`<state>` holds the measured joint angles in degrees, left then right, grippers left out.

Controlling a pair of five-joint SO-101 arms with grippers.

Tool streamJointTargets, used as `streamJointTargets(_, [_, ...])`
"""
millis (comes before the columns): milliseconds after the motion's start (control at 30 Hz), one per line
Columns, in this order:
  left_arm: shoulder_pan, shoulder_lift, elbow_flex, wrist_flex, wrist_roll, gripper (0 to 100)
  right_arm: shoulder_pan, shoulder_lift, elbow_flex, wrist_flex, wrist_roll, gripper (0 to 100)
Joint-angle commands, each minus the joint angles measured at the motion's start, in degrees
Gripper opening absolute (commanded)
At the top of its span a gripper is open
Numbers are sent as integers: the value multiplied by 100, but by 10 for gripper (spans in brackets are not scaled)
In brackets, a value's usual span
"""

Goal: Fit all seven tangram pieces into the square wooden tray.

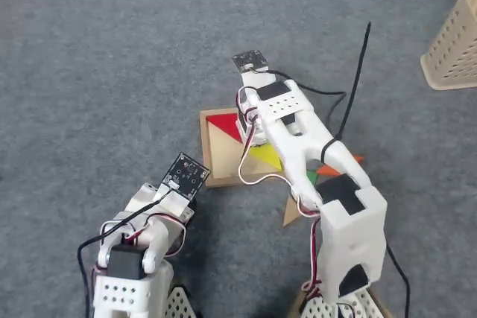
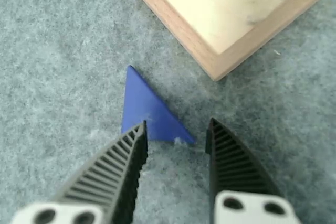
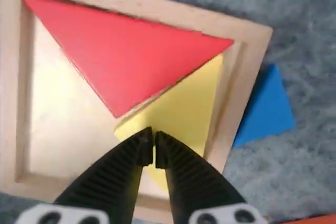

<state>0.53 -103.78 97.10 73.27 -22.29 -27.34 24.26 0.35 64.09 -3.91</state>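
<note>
the tray (image 3: 11,87) holds two of seven pieces, a red triangle (image 3: 126,56) and a yellow piece (image 3: 189,114) touching it; five seem left to fit. the right gripper (image 3: 154,135), pressed together, points at the yellow piece. outside, near a tray corner, a blue triangle (image 2: 144,111) lies before the left gripper's (image 2: 177,124) spread jaws.

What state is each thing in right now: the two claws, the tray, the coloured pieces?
Wooden tray: partly filled, much floor bare.
Red triangle: lying in the tray.
Yellow piece: in the tray, against the red triangle.
Light blue piece: on the carpet, beside the tray.
Dark blue triangle: flat on the carpet, outside the tray.
Left gripper: open, at the dark blue triangle's edge.
Right gripper: shut, tips over the yellow piece.
</note>
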Motion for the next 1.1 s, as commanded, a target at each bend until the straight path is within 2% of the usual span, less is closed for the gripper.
streamJointTargets(0, [9,-70,-57,26,44,176,75,4,-105,-268,62,7])
streamJointTargets(167, [9,-70,-57,26,44,176,66,110,-484,-13,62,7])
streamJointTargets(367, [9,-70,-57,26,44,176,462,-971,-1336,1613,105,8])
streamJointTargets(467, [9,-70,-57,26,44,176,927,-1833,-1178,2097,492,8])
streamJointTargets(600, [9,-70,-57,26,44,176,1648,-2809,-237,1991,835,9])
streamJointTargets(833, [9,-70,-57,26,44,176,2290,-3090,1679,1446,2295,11])
streamJointTargets(1067, [9,-70,-57,26,44,176,3029,-2554,2145,1095,2321,10])
